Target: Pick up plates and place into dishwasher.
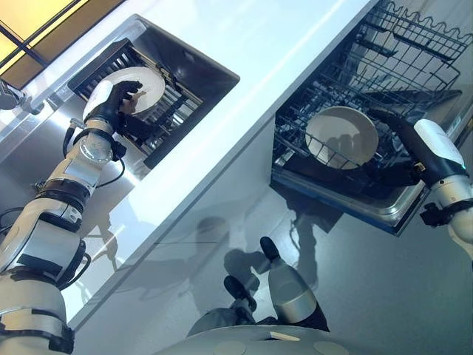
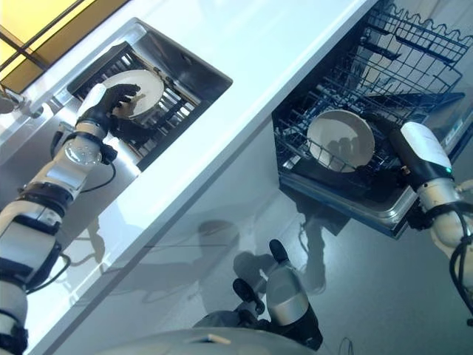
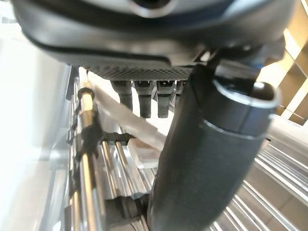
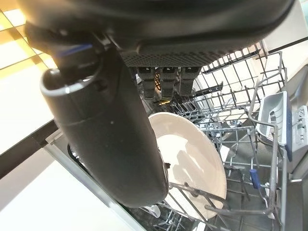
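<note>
Right hand (image 1: 395,174), lower right: fingers spread, beside round white ceramic plate (image 1: 341,137) in dishwasher rack (image 1: 414,44). Left hand (image 1: 118,100), upper left: my fingers are closing on second white plate (image 1: 144,89) for transfer.

No text, label, number or sign can be read on anything here.

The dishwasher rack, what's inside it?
One white plate stands in the dishwasher rack, with the right robot hand beside it. The hand's fingers are spread beside the plate's edge. The wire slots further back look bare.
</note>
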`<state>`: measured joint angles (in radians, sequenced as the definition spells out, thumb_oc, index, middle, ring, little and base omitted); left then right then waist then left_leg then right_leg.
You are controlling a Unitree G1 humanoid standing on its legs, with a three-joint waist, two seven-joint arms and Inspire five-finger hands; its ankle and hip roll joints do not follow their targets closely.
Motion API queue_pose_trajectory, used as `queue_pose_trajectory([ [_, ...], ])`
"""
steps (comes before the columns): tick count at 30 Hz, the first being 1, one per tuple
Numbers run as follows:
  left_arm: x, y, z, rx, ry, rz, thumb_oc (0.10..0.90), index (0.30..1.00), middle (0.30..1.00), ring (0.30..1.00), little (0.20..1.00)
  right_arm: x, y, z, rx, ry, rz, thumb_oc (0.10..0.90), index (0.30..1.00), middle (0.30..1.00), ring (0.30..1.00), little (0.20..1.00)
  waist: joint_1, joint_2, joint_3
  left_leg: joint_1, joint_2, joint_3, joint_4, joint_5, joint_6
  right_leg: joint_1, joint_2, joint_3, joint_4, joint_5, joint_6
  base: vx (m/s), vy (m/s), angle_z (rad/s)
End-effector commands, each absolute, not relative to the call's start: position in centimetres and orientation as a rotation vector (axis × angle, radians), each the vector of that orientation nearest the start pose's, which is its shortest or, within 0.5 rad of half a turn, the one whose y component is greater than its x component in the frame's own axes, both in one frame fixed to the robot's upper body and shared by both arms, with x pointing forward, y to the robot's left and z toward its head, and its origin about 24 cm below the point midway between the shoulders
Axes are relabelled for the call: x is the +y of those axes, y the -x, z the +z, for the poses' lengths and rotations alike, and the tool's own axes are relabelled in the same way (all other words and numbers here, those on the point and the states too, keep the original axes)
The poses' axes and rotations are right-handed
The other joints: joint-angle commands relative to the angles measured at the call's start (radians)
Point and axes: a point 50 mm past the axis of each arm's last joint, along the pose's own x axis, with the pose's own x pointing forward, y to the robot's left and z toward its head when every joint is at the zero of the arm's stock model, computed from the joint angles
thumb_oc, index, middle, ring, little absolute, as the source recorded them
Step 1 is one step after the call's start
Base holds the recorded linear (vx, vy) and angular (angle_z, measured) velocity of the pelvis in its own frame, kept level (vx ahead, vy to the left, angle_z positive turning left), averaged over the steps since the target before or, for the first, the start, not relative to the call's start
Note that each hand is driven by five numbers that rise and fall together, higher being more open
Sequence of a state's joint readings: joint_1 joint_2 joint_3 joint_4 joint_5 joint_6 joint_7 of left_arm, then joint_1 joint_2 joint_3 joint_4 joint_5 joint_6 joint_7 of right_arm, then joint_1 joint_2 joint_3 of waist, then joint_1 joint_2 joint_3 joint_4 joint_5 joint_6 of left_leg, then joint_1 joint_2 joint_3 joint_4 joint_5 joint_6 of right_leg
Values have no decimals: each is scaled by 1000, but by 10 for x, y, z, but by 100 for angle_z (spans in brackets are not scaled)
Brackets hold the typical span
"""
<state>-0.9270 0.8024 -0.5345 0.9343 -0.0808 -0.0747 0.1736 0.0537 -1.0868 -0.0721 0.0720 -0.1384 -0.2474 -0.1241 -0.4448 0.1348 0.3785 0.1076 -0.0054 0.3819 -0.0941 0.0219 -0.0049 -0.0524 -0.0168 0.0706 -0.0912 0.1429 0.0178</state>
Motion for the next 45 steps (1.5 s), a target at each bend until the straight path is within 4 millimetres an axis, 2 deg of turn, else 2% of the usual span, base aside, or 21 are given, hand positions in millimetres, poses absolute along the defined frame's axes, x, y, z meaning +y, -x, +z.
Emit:
queue_pose_trajectory([
  [1,318,-379,226,-93,-900,383,100,300,300,300,200,-311,-249,224,-502,1215,-123,800,900,900,900,900,-14,-35,-58,-18,6,7,71,-38,-10,-4,0,-13,113,-123,89,9,18,-7],
  [10,321,-377,226,-86,-900,386,100,300,300,300,200,-312,-244,217,-491,1220,-111,800,900,900,900,900,-14,-27,-86,-2,5,7,68,-41,-9,13,1,-17,110,-127,87,17,9,-3],
  [12,322,-377,226,-84,-899,381,100,300,300,300,200,-313,-242,217,-487,1222,-111,800,900,900,900,900,-15,-20,-93,12,0,-8,62,-61,-11,28,-2,-17,105,-147,95,45,31,1],
  [13,324,-376,226,-81,-898,380,100,300,300,300,200,-313,-241,217,-487,1224,-107,800,900,900,900,900,-17,-23,-95,6,4,7,65,-41,-9,22,1,-17,108,-127,88,0,0,0],
  [14,323,-376,226,-82,-898,377,100,300,300,300,200,-314,-241,217,-485,1224,-108,800,900,900,900,900,-16,-17,-99,17,-1,-8,60,-60,-11,32,-2,-16,104,-146,95,-72,-31,2],
  [15,325,-376,226,-83,-896,375,100,300,300,300,200,-314,-240,216,-486,1224,-108,800,900,900,900,900,-15,-21,-100,8,3,6,63,-41,-10,23,2,-16,107,-127,87,0,0,0],
  [22,320,-375,234,-135,-893,335,100,300,300,300,200,-314,-236,214,-490,1221,-100,800,900,900,900,900,-11,-19,-125,24,1,2,56,-40,-9,40,6,-14,102,-126,88,-12,-5,0],
  [32,304,-373,273,-318,-896,319,100,300,300,300,200,-315,-224,211,-482,1206,-99,800,900,900,900,900,5,-20,-181,52,2,-13,38,-38,-8,72,18,-17,91,-125,86,6,3,2],
  [39,291,-364,307,-485,-875,302,100,300,300,300,200,-315,-220,209,-479,1187,-98,800,900,900,900,900,27,-20,-213,64,4,-26,27,-37,-7,86,24,-25,82,-122,86,-2,1,0],
  [45,284,-355,325,-571,-904,283,100,300,300,300,200,-316,-216,212,-480,1183,-102,800,900,900,900,900,41,-20,-227,70,4,-37,22,-35,-7,94,25,-29,77,-120,87,-9,6,3],
])
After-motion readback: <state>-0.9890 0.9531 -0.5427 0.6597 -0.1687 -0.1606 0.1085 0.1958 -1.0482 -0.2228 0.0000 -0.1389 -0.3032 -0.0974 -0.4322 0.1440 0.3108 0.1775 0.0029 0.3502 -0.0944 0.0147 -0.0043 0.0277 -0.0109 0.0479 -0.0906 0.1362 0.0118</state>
